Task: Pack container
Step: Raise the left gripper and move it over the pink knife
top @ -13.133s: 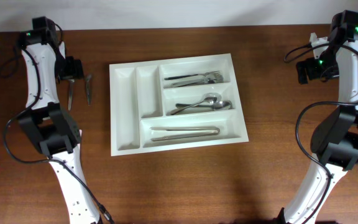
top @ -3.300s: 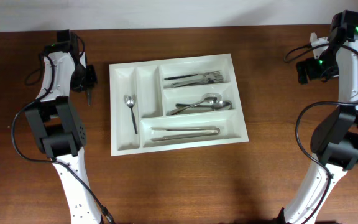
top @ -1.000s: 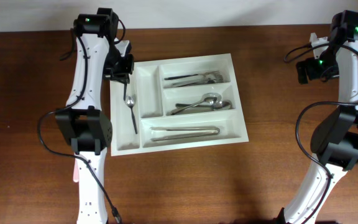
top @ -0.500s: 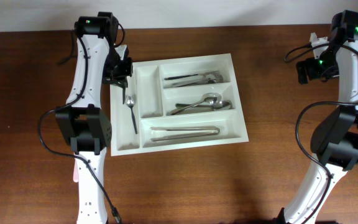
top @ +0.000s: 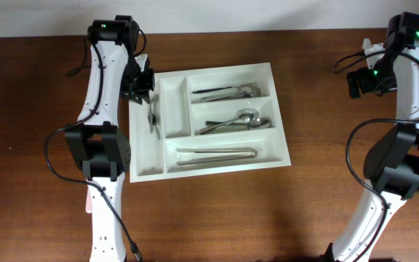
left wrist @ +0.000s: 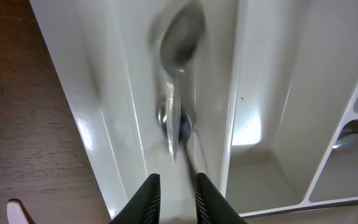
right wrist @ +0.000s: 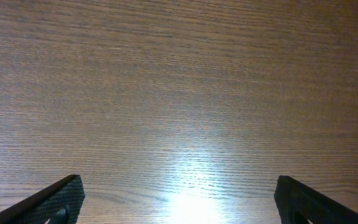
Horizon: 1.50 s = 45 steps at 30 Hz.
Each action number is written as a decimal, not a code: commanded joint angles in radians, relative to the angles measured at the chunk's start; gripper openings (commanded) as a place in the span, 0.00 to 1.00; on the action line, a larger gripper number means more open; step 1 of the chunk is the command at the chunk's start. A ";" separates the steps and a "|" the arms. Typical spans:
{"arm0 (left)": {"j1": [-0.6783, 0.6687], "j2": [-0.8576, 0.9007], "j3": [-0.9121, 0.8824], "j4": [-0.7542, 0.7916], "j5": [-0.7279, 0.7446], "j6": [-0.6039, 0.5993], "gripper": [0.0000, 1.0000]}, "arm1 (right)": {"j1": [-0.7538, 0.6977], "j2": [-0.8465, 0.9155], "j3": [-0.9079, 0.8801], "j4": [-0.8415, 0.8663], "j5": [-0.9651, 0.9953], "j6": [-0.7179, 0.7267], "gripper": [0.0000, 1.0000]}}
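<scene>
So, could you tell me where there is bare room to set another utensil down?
Bare: the second narrow compartment, between the leftmost one and the long ones, and the table in front of the container. Crowded: the long slots with forks, spoons and tongs, and the leftmost, under the left gripper.

Shows dark brown wood-grain tabletop (top: 217, 225) across the overhead frame, pale wall strip (top: 231, 13) along the top edge, soft glare (right wrist: 191, 193) at lower centre of the right wrist view.

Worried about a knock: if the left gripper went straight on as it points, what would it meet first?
The left gripper would likely meet the blurred spoon first, in a narrow slot of the tray; depth is unclear.
</scene>
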<state>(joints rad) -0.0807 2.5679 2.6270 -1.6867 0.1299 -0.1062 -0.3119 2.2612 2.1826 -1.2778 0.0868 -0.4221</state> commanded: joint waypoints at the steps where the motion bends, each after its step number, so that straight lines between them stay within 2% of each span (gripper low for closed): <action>1: 0.007 0.000 -0.008 0.003 -0.008 -0.006 0.22 | -0.003 -0.031 0.008 0.002 -0.008 0.000 0.99; 5: 0.016 0.000 -0.002 0.037 -0.008 -0.005 0.23 | -0.003 -0.031 0.008 0.002 -0.008 0.000 0.99; 7: 0.029 0.000 0.016 0.051 -0.008 -0.005 0.31 | -0.003 -0.031 0.008 0.002 -0.008 0.000 0.99; 10: 0.057 0.000 0.072 0.053 -0.008 0.010 0.33 | -0.003 -0.031 0.008 0.002 -0.008 0.000 0.99; 13: 0.090 0.000 0.142 0.044 -0.008 0.062 0.53 | -0.003 -0.031 0.008 0.002 -0.008 0.000 0.99; 18: 0.156 -0.012 0.235 -0.001 -0.043 0.081 0.60 | -0.003 -0.031 0.008 0.002 -0.008 0.000 0.99; 24: 0.224 -0.095 0.238 -0.002 -0.045 0.108 0.75 | -0.003 -0.031 0.008 0.002 -0.008 0.000 0.99; 29: 0.244 -0.211 0.209 -0.002 -0.046 0.130 0.82 | -0.003 -0.031 0.008 0.002 -0.008 0.000 0.99; 32: 0.243 -0.331 0.105 -0.001 -0.126 0.161 0.87 | -0.003 -0.031 0.008 0.002 -0.008 0.000 0.99; 35: 0.246 -0.452 -0.056 -0.001 -0.217 0.160 0.87 | -0.003 -0.031 0.008 0.002 -0.008 0.000 0.99; 36: 0.249 -0.493 -0.125 -0.002 -0.212 0.156 0.92 | -0.003 -0.031 0.008 0.002 -0.008 0.000 0.99; 40: 0.267 -0.631 -0.416 -0.001 -0.199 0.084 1.00 | -0.003 -0.031 0.008 0.002 -0.008 0.000 0.99; 45: 0.312 -0.716 -0.736 0.024 -0.205 0.069 0.99 | -0.003 -0.031 0.008 0.002 -0.008 0.000 0.99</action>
<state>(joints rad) 0.2062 1.8591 2.0064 -1.6768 -0.0551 -0.0097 -0.3119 2.2612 2.1826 -1.2778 0.0872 -0.4221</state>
